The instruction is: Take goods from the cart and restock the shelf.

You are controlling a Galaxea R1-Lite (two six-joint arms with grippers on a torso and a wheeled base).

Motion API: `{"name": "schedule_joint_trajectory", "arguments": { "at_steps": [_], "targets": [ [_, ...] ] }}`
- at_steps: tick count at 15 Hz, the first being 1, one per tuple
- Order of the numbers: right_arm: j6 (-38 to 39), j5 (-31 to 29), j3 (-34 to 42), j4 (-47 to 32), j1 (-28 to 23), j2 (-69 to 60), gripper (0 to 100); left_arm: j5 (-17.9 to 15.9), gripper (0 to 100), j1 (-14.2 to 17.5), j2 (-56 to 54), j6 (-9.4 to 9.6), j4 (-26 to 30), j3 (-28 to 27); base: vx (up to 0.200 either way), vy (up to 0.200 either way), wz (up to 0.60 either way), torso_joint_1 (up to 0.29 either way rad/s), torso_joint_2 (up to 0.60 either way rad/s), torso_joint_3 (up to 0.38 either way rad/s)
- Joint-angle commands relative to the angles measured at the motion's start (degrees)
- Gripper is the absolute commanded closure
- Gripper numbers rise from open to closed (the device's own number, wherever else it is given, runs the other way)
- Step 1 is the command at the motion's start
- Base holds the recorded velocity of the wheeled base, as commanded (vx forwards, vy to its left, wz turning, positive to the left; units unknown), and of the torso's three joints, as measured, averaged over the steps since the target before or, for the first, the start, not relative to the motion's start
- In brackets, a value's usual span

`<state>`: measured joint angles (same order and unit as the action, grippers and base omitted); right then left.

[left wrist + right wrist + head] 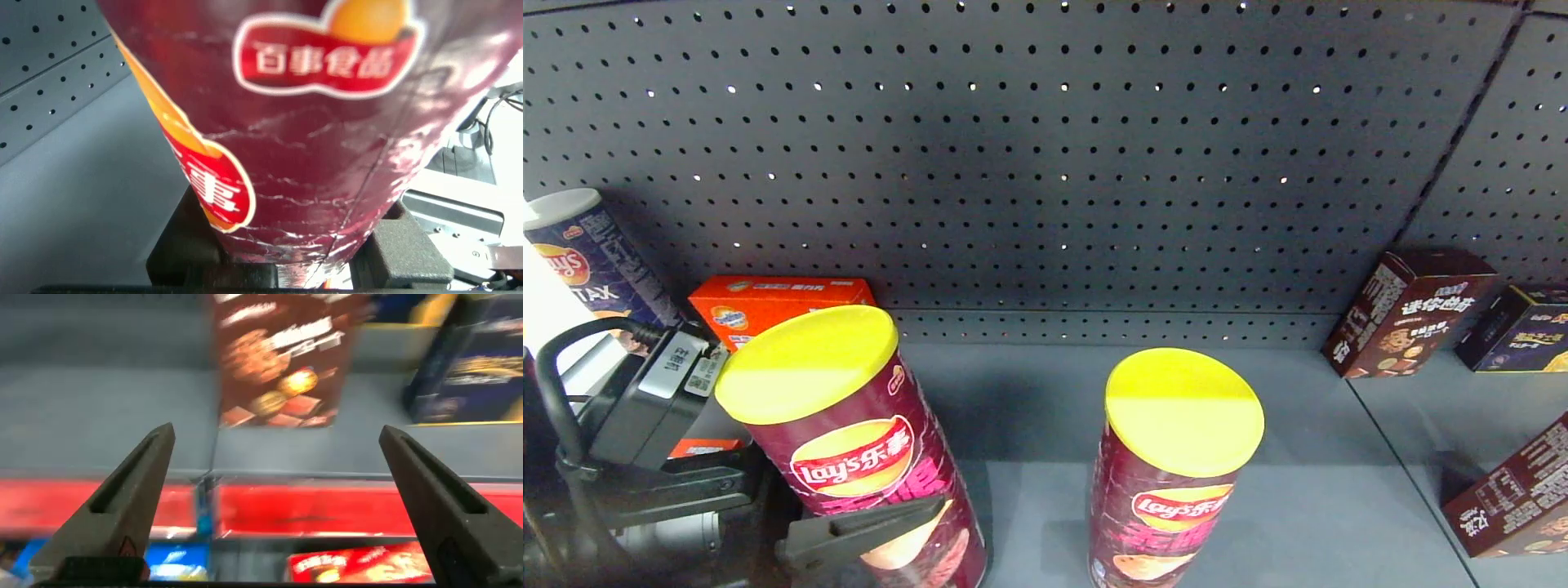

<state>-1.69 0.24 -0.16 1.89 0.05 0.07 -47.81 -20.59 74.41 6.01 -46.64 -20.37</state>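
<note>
- Step in hand, as I judge it: placing. The left end effector is clamped on the lower body of a maroon chip can with a yellow lid, at the lower left of the head view, over the shelf.
- The held can leans slightly. Its base is cut off by the frame edge, so I cannot tell whether it touches the shelf.
- The next move likely calls for setting the can upright and flat, then opening the fingers without tipping it.
- The right end effector is spread wide and holds nothing. It faces the shelf front.
- A second can stands upright mid-frame, apart from the held one.
- An orange box sits just behind the held can and a blue can is at the far left, so room there is tight.
- Brown boxes lie well apart at the right.
</note>
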Motion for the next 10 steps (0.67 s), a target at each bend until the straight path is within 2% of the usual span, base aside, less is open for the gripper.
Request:
{"name": "schedule_joint_trajectory", "arguments": {
  "at_steps": [1, 10],
  "targets": [
    [-0.59, 1.87, 0.07, -1.80, 0.04, -0.07, 0, 0.00, 100, -0.06, 0.03, -0.03, -0.03, -0.20, 0.000, 0.000, 0.00, 0.000, 0.00, 0.000],
    [1.34, 0.99, 0.07, -1.80, 0.04, -0.07, 0, 0.00, 100, -0.42, -0.41, -0.12, -2.40, -0.11, 0.000, 0.000, 0.00, 0.000, 0.00, 0.000]
  ]
}}
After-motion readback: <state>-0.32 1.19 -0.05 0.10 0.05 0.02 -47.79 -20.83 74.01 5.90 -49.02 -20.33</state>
